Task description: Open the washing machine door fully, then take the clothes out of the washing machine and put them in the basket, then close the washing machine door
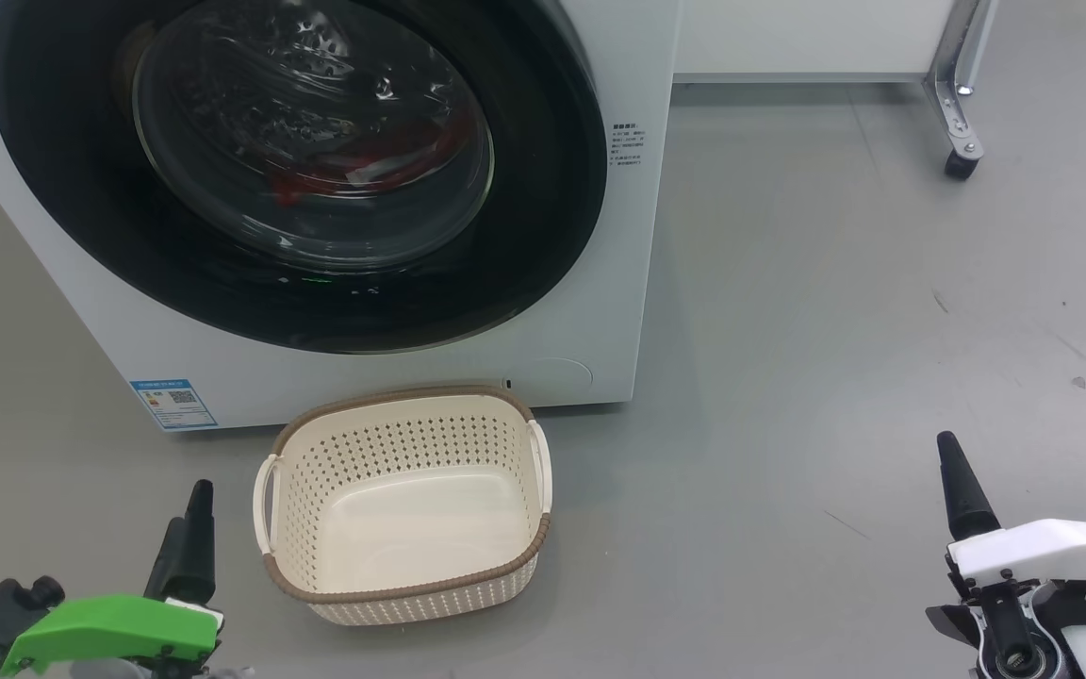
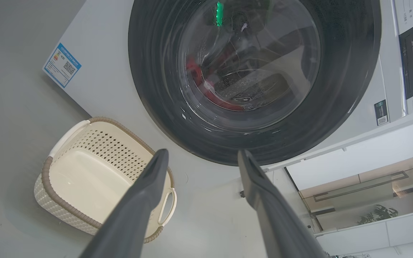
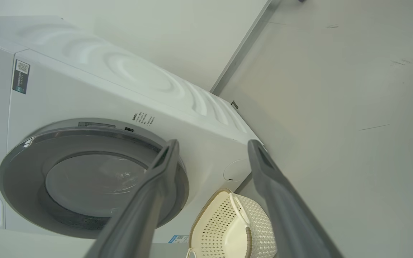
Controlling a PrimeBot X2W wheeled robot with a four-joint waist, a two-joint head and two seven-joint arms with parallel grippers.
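Left gripper [image 2: 203, 153]: fingers spread wide, nothing between them, touching nothing. Right gripper [image 3: 213, 143]: same, released and holding nothing. Both sit low over the grey floor [image 1: 835, 330], fingers pointing toward the washing machine [image 1: 633, 264]. The washing machine door [image 1: 312, 113] is slightly ajar, a little off the front, ahead of and above the left gripper and ahead-left of the right one, well apart from both. The clothes [image 1: 430, 151] are inside the drum, red with a white band, seen through the door glass low in the bowl, beyond the left gripper's tips in its wrist view. The basket [image 1: 402, 396] stands upright on the floor, its far rim just short of the washer's front under the door. It's near the left gripper, just to that gripper's right, and well off to the right gripper's left. In the right wrist view the basket shows low between that gripper's two fingers. In the left wrist view it lies behind the left finger. Blue label [image 1: 172, 403] on the washer's lower corner is ahead of the left gripper. Printed text [image 1: 626, 144] sits beside the door ring. A castered metal leg [image 1: 962, 141] stands far ahead of the right gripper.
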